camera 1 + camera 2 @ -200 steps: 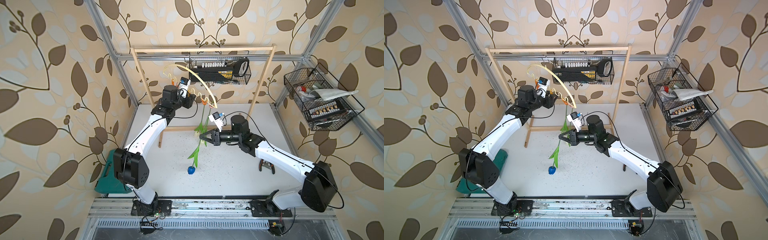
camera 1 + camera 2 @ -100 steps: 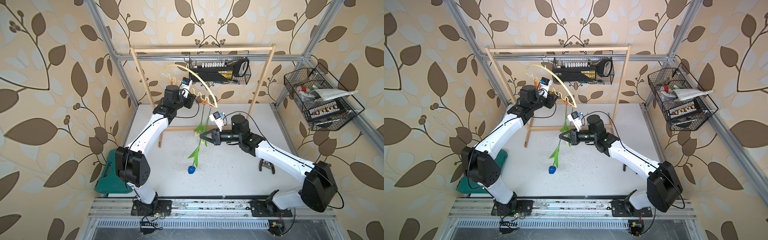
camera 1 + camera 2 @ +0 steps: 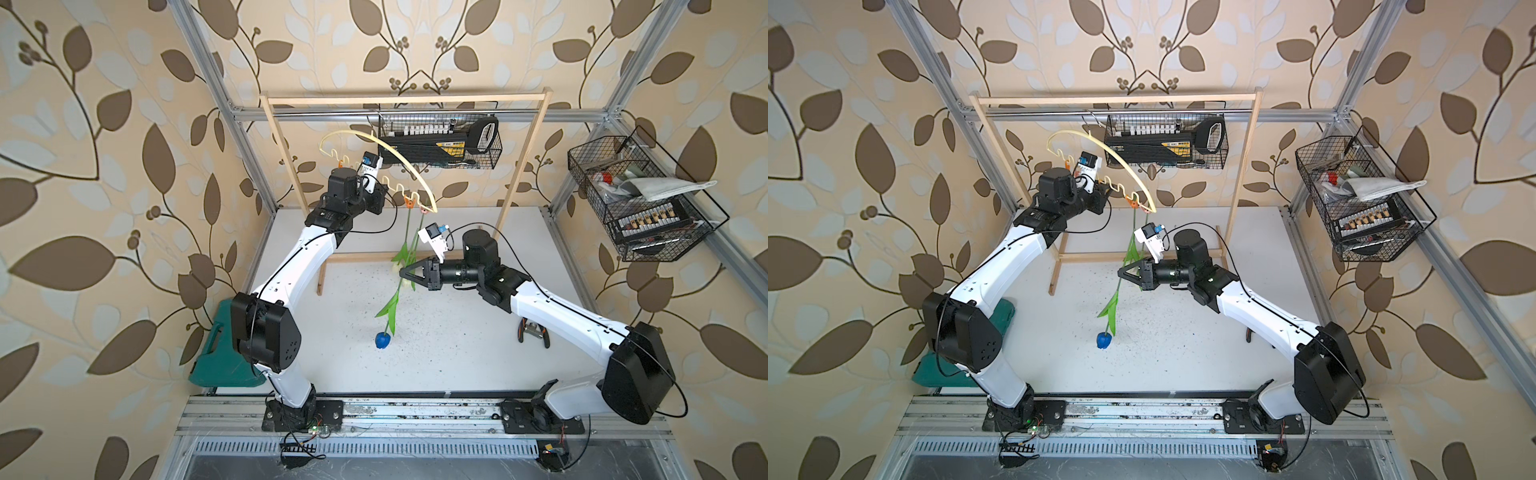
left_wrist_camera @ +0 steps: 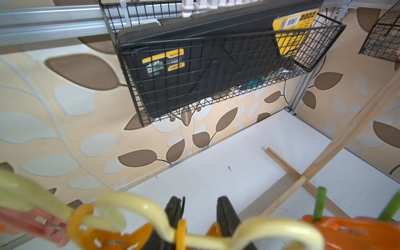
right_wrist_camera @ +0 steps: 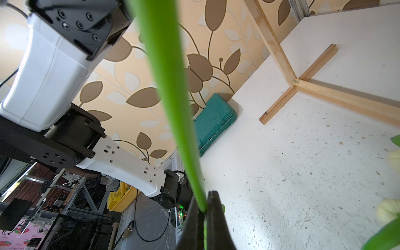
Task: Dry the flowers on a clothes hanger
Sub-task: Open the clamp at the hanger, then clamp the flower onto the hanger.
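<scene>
Left wrist: label [image 4: 290,32] illegible beyond hanger [image 4: 138,201].

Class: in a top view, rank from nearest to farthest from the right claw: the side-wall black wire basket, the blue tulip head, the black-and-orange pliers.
1. Blue tulip head, hanging below the right claw.
2. Black-and-orange pliers, on the table beside that arm.
3. Black wire basket, up on the side wall.

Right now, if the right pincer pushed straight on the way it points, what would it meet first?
The right pincer is shut on a green stem, so that comes first. Past it is open air over the table, then probably the left arm, though depth is unclear.
</scene>
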Controlling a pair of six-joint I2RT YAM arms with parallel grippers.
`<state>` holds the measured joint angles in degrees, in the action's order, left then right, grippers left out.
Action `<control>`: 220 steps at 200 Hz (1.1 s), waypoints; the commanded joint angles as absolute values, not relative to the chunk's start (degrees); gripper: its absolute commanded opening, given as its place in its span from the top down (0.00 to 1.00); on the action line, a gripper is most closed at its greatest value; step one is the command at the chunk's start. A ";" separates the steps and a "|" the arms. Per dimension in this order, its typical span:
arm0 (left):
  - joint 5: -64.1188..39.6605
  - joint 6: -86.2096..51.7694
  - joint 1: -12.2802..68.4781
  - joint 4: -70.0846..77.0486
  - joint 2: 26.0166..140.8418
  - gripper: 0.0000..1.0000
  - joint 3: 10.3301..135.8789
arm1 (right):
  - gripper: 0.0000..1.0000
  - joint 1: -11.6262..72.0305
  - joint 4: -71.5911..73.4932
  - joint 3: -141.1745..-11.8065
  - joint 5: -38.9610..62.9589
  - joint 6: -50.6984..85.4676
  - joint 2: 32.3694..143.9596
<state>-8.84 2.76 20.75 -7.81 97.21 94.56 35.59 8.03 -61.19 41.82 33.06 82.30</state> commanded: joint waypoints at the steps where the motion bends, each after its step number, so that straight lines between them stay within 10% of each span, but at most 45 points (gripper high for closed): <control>1: -8.07 1.46 21.36 -9.08 97.18 0.71 97.59 | 1.00 35.42 9.46 -63.53 42.22 33.48 83.68; 220: -9.23 -10.17 21.36 -16.78 92.38 0.74 98.57 | 1.00 36.83 4.81 -88.98 29.61 38.59 111.31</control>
<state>-9.04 -9.30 20.75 -16.43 95.66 97.23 37.10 9.69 -84.23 31.24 38.11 109.27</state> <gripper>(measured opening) 0.262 0.047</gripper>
